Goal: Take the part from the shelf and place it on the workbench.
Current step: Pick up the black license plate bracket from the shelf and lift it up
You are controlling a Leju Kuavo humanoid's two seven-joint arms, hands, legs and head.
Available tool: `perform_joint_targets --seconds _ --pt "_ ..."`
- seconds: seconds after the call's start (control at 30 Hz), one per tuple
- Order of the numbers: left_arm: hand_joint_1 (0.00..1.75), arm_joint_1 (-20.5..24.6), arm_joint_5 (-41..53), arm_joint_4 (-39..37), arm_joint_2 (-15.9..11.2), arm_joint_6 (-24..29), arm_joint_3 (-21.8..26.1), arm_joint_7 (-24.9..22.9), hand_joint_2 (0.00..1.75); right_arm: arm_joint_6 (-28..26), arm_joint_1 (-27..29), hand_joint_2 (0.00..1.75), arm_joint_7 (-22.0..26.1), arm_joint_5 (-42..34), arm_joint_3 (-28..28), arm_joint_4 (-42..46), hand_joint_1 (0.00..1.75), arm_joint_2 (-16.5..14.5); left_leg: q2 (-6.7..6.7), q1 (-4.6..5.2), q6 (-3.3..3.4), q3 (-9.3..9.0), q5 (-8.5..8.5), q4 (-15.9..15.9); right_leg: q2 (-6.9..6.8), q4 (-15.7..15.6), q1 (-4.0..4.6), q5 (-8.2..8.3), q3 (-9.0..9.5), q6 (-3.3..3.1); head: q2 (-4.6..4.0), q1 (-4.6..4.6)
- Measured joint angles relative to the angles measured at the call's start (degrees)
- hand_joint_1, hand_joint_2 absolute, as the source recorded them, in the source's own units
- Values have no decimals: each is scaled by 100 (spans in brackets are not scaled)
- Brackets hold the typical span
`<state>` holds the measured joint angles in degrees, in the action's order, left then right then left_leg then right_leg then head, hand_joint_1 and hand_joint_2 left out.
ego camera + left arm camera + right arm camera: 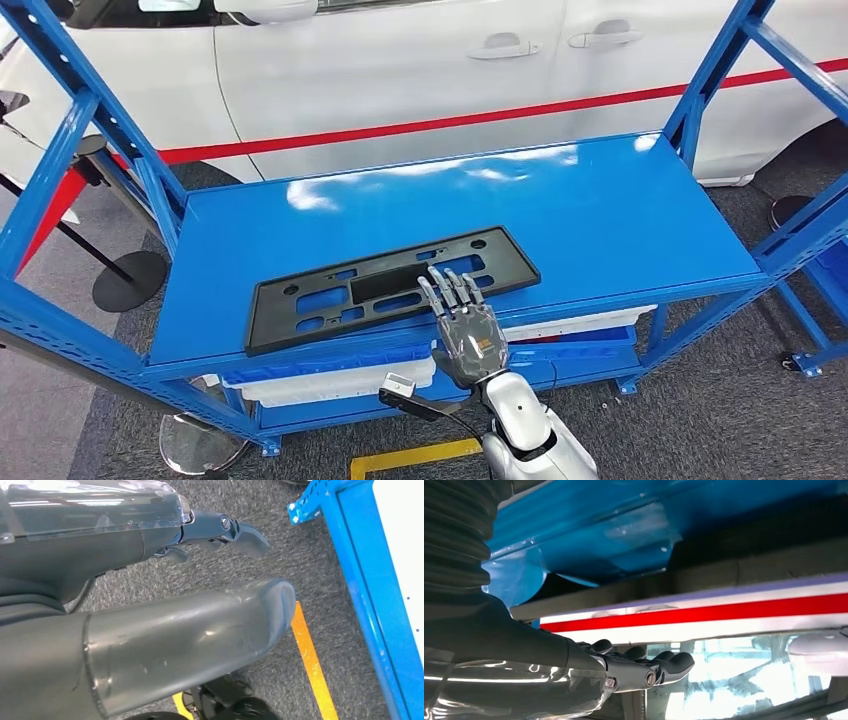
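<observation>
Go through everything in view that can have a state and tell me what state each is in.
Part: lying flat on the shelf, not lifted.
Right hand: fingers stretched over the part's near edge, no grip visible.
Left hand: holding nothing, hanging over the floor.
Car doors: closed.

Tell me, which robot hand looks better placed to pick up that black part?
The right robot hand, probably. Its fingers are stretched over the near edge of the black part on the blue shelf. The left robot hand hangs over the grey floor, holding nothing.
</observation>
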<state>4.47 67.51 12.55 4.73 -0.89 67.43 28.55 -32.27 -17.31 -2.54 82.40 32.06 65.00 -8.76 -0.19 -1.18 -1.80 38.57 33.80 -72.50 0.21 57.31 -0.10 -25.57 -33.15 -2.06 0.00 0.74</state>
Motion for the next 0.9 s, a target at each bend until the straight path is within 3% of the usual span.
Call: perform_joint_targets --seconds 0.03,0.07,0.13,0.2,0.23,0.37,0.43,0.5,0.53,0.57,0.6,0.67,0.7,0.73,0.83,0.9 --pt "0 -7 5 0 1 1 0 0 0 6 2 175 -4 6 0 -22 0 -1 0 1 -2 111 13 -193 2 4 11 -7 5 -7 0 0" --pt "0 -13 11 0 3 1 0 0 0 10 3 175 -9 9 0 -43 0 -4 0 1 6 104 -101 -137 7 10 20 -15 14 -10 0 2" --pt "0 -14 13 0 4 0 0 0 0 14 1 175 -18 9 0 -70 0 -20 0 4 51 -188 -522 548 18 22 33 -39 44 -2 0 4" --pt "0 -3 9 0 5 -1 0 -1 0 15 -9 175 -25 9 0 -86 0 -39 -3 24 118 -490 -768 1209 27 44 49 -63 46 35 0 2" --pt "0 0 7 0 6 -3 0 -1 0 16 -14 175 -26 9 0 -95 0 -46 -5 42 147 -560 -801 1379 30 56 53 -71 35 62 0 0" --pt "0 -12 15 0 27 -9 -1 -4 0 18 -29 175 -26 5 0 -116 0 -67 -1 36 261 -588 -837 1489 30 145 53 -143 -13 185 0 -9" --pt "0 -8 27 0 42 -9 -4 -5 0 24 -45 175 -25 -13 0 -126 0 -72 10 12 311 -611 -860 1529 23 633 29 -438 -234 242 0 -32" --pt "0 -8 40 0 44 -9 -7 -9 0 51 -50 175 -21 -43 0 -151 0 -73 14 11 327 -605 -861 1529 14 1407 -4 -772 -627 288 0 -50" --pt "0 -9 51 0 46 -9 -8 -12 0 69 -49 175 -17 -62 0 -166 0 -73 14 11 325 -604 -859 1527 11 1657 -19 -824 -765 304 0 -50" --pt "0 -10 64 0 49 -9 -9 -15 0 89 -52 175 -11 -83 0 -179 0 -75 12 10 321 -606 -856 1525 9 1684 -33 -756 -796 312 0 -51" --pt "0 -11 80 0 56 -9 -11 -16 0 109 -62 175 -1 -112 0 -189 0 -80 8 10 312 -614 -850 1521 7 1481 -46 -587 -711 312 0 -51" --pt "0 -10 105 0 73 -11 -20 -13 0 158 -116 175 27 -206 1 -197 0 -103 -1 18 275 -629 -826 1504 0 670 -52 -185 -320 285 -1 -51" --pt "0 -8 116 0 81 -14 -25 -9 0 190 -156 175 47 -268 2 -198 0 -126 -3 28 247 -630 -813 1491 -2 340 -45 -65 -165 262 -1 -49" --pt "0 -7 124 0 85 -16 -29 -4 0 225 -198 175 66 -331 3 -199 0 -150 -3 38 215 -625 -803 1482 -2 141 -33 -14 -76 237 -1 -45" --pt "0 -4 150 0 91 -23 -33 7 0 317 -299 175 100 -454 8 -201 0 -224 0 30 106 -620 -787 1479 9 66 -16 -6 -64 143 0 -43" --pt "0 -4 176 0 103 -32 -36 14 0 360 -374 175 107 -495 14 -203 0 -280 3 14 51 -544 -634 1273 5 29 -33 12 -46 64 0 -36"
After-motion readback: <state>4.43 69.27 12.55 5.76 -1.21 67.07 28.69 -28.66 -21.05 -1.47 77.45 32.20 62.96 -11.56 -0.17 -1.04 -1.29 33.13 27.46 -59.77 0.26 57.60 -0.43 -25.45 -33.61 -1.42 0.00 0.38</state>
